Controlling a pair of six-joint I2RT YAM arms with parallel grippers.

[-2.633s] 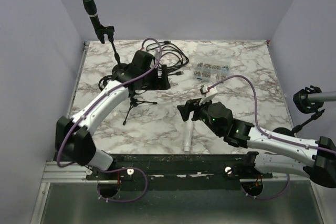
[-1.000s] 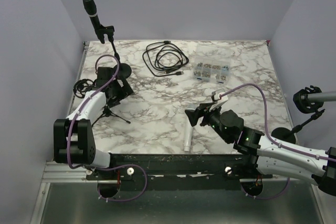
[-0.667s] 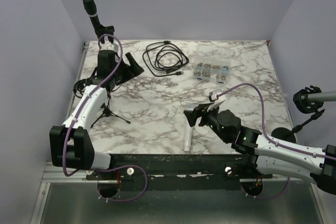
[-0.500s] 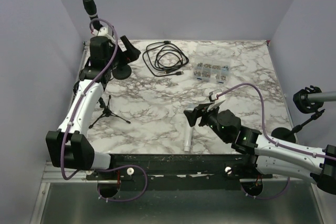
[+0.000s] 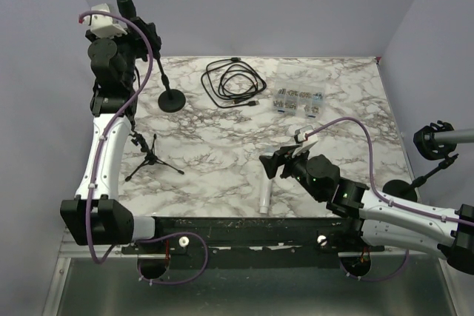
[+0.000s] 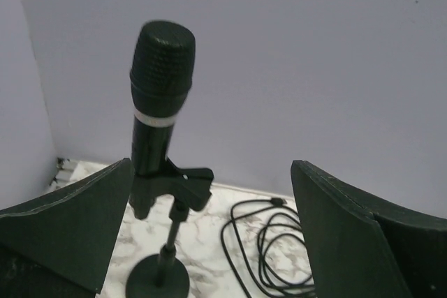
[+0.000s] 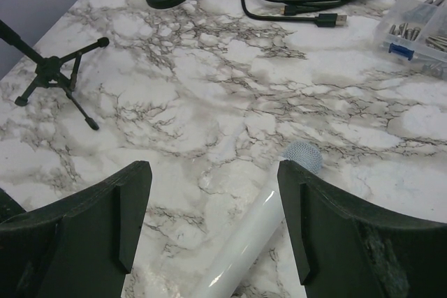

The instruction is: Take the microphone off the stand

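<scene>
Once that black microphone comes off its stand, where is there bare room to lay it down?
Bare marble lies mid-table, between the small tripod, the coiled cable and the white microphone. Crowded: the back edge, with stand base, cable and parts box.

No word, brand mark or number can be read in any view. The microphone [image 6: 158, 106], at upper left of the left wrist view, carries only a plain pale band. A blue patch in the parts box [image 7: 418, 22], at upper right of the right wrist view, is too blurred to read.
</scene>
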